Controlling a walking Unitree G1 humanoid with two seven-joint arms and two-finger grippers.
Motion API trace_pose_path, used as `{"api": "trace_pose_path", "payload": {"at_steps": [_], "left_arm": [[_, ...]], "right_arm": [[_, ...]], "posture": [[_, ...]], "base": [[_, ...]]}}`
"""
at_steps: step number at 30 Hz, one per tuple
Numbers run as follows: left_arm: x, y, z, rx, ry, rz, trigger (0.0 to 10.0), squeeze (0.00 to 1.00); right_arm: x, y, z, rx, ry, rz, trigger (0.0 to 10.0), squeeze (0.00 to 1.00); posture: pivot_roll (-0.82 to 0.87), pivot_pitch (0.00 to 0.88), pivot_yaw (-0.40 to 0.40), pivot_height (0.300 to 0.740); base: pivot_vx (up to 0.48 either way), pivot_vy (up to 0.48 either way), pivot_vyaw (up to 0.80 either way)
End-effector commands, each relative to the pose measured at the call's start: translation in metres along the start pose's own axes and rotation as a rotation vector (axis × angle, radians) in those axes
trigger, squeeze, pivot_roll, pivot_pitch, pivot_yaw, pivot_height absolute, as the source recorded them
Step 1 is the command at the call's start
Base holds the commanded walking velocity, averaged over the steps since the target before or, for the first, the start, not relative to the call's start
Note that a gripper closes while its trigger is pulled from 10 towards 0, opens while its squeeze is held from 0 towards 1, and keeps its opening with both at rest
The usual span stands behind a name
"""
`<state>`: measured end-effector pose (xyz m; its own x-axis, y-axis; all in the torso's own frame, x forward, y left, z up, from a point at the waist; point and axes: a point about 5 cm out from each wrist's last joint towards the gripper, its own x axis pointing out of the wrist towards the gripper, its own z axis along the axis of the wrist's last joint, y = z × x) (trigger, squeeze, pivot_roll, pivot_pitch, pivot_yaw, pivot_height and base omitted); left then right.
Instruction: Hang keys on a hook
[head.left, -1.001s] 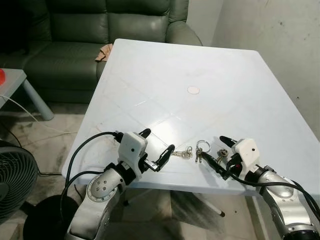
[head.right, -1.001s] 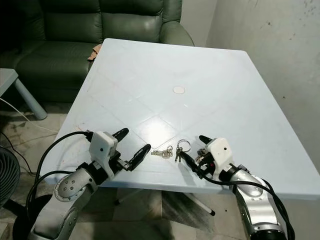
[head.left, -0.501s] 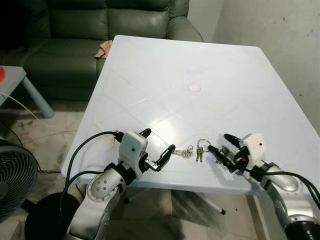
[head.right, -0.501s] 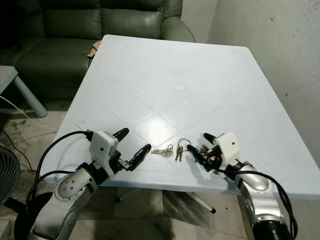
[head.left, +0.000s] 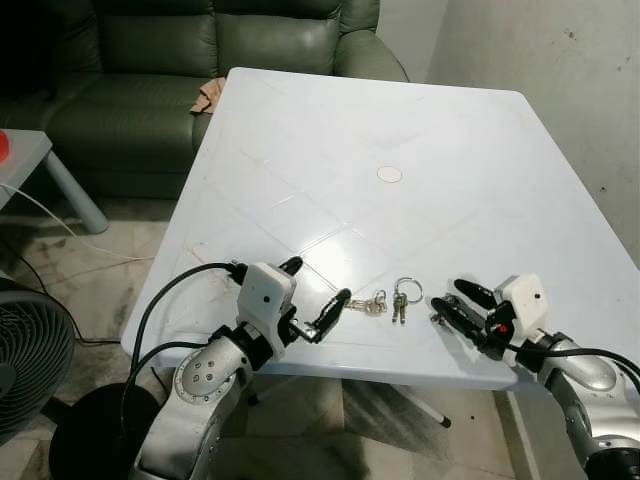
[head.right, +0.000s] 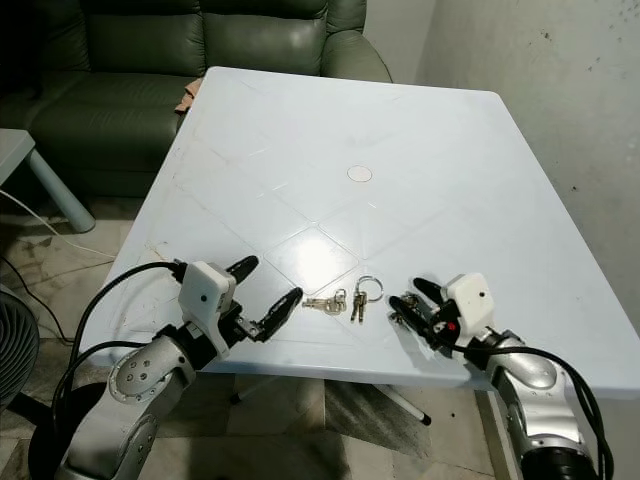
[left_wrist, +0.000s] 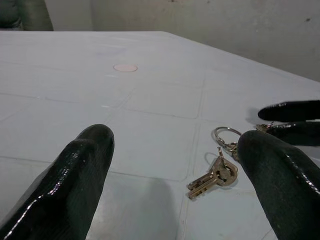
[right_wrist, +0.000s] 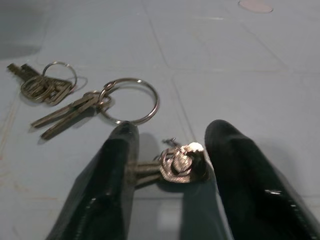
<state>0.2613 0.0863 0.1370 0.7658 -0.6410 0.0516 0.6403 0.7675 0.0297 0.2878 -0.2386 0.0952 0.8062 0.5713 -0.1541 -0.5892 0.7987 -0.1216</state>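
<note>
A white table stands in front of a green sofa. Near the table's front edge lies a bunch of keys: a large ring with a pair of keys, and a smaller ring with more keys just beside it.

The right gripper rests low on the table, just to the right of the bunch. Its two black fingers are partly spread, and between them lies a small key piece, close to the large ring. One finger seems to touch it, but I cannot tell whether the piece is truly gripped.

The left gripper hovers at the front edge, left of the keys, with its fingers wide apart and holding nothing.

A round mark sits near the table's middle. A fan stands on the floor at the left.
</note>
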Motion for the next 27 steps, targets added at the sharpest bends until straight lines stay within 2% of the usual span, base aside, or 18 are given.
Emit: {"api": "trace_pose_path", "payload": {"at_steps": [1, 6, 7, 8, 10, 11, 12, 13, 14, 21, 23, 24, 25, 26, 27], "left_arm": [[0.0, -0.003, 0.003, 0.001, -0.011, -0.007, 10.0, 0.0], [0.001, -0.003, 0.003, -0.001, -0.012, -0.009, 10.0, 0.0], [0.001, -0.003, 0.003, -0.001, -0.013, -0.01, 10.0, 0.0], [0.001, -0.003, 0.004, -0.002, -0.013, -0.008, 10.0, 0.0], [0.001, -0.003, 0.004, -0.005, -0.014, -0.008, 10.0, 0.0], [0.001, -0.003, 0.004, -0.007, -0.014, -0.008, 10.0, 0.0], [0.001, -0.003, 0.003, -0.008, -0.014, -0.009, 10.0, 0.0], [0.001, -0.003, 0.003, -0.008, -0.014, -0.009, 10.0, 0.0], [0.001, -0.003, 0.003, -0.008, -0.014, -0.009, 10.0, 0.0], [0.002, -0.004, 0.004, -0.012, -0.016, -0.013, 10.0, 0.0], [0.002, -0.005, 0.004, -0.013, -0.016, -0.013, 10.0, 0.0], [0.002, -0.005, 0.004, -0.013, -0.016, -0.012, 10.0, 0.0], [0.002, -0.005, 0.004, -0.014, -0.015, -0.012, 10.0, 0.0], [0.002, -0.005, 0.004, -0.014, -0.015, -0.012, 10.0, 0.0], [0.001, -0.005, 0.004, -0.015, -0.016, -0.011, 10.0, 0.0]], "right_arm": [[-0.003, 0.001, -0.001, -0.011, 0.014, 0.022, 10.0, 0.0], [-0.003, 0.001, -0.002, -0.018, 0.018, 0.02, 10.0, 0.0], [-0.003, 0.0, -0.002, -0.023, 0.015, 0.009, 9.6, 0.0], [-0.003, -0.001, -0.002, -0.025, 0.015, 0.005, 7.6, 0.0], [-0.003, -0.003, -0.002, -0.033, 0.015, -0.008, 7.3, 0.0], [-0.003, -0.004, -0.001, -0.039, 0.013, -0.017, 6.7, 0.0], [-0.003, -0.005, -0.001, -0.042, 0.011, -0.023, 2.9, 0.0], [-0.003, -0.005, -0.001, -0.042, 0.011, -0.023, 2.9, 0.0], [-0.004, -0.007, -0.001, -0.047, 0.013, -0.035, 0.0, 0.0], [-0.004, -0.009, 0.0, -0.056, 0.007, -0.046, 0.0, 0.0], [-0.005, -0.01, -0.001, -0.057, 0.011, -0.047, 1.3, 0.0], [-0.005, -0.01, -0.002, -0.058, 0.013, -0.05, 3.3, 0.0], [-0.005, -0.011, -0.002, -0.059, 0.014, -0.05, 3.3, 0.0], [-0.005, -0.01, -0.002, -0.06, 0.016, -0.049, 7.1, 0.0], [-0.005, -0.01, -0.003, -0.059, 0.018, -0.048, 10.0, 0.0]], "posture": [[-0.09, 0.146, -0.042, 0.74], [-0.09, 0.146, -0.042, 0.74], [-0.09, 0.141, -0.04, 0.74], [-0.09, 0.141, -0.04, 0.74], [-0.09, 0.141, -0.04, 0.74], [-0.09, 0.141, -0.04, 0.74], [-0.09, 0.135, -0.04, 0.74], [-0.09, 0.135, -0.04, 0.74], [-0.09, 0.135, -0.04, 0.74], [-0.09, 0.137, -0.042, 0.74], [-0.09, 0.137, -0.042, 0.74], [-0.09, 0.137, -0.042, 0.74], [-0.09, 0.137, -0.042, 0.74], [-0.09, 0.137, -0.042, 0.74], [-0.09, 0.137, -0.042, 0.74]], "base": [[0.0, 0.0, 0.0], [0.0, 0.0, 0.0], [0.0, 0.0, 0.0], [0.0, 0.0, 0.0], [0.0, 0.0, 0.0], [0.0, 0.0, 0.0], [0.0, 0.0, 0.0], [0.0, 0.0, 0.0], [0.0, 0.0, 0.0], [0.0, 0.0, 0.0], [0.0, 0.0, 0.0], [0.0, 0.0, 0.0], [0.0, 0.0, 0.0], [0.0, 0.0, 0.0], [0.0, 0.0, 0.0]]}}
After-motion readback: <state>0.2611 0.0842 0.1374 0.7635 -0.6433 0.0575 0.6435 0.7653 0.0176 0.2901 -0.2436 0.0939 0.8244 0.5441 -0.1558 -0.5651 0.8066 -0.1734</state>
